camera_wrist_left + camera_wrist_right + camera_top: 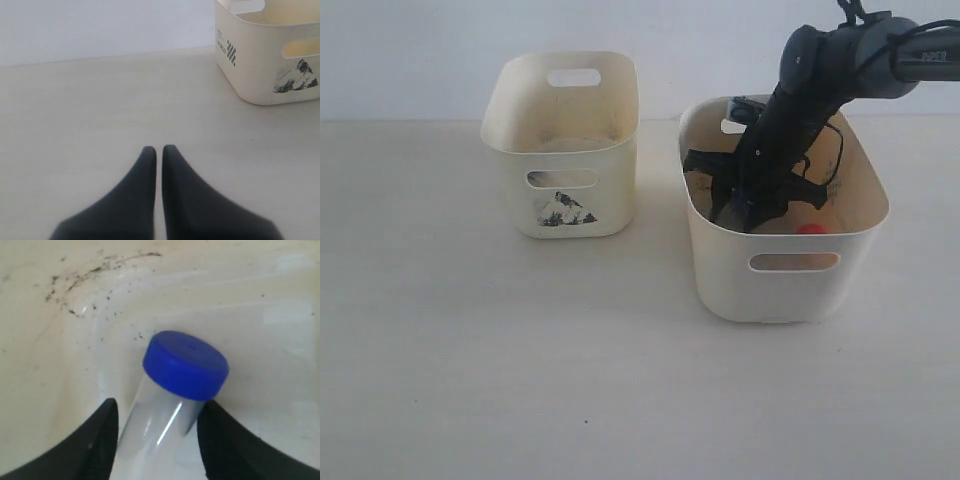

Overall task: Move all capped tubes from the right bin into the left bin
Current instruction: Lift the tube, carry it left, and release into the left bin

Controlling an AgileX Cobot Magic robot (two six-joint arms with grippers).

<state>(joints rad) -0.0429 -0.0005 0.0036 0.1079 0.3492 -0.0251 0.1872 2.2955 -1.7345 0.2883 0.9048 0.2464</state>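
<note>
Reaching into the right bin [770, 295], the right gripper [159, 405] is set astride a blue-capped tube [185, 365] for the pick; firm contact cannot be told. Closing, lifting and carrying to the left bin [610, 200] are called for.

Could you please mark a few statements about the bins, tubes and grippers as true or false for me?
1. The right gripper is down inside the right bin. True.
2. The tube between its fingers has an orange-red cap. False: its cap is blue.
3. The left gripper is wide open. False: its fingers are together, holding nothing.
4. The left bin carries a mountain-like sticker. True.
5. The orange-red cap in view lies on the table between the bins. False: it is inside the right bin, near the front wall.
</note>
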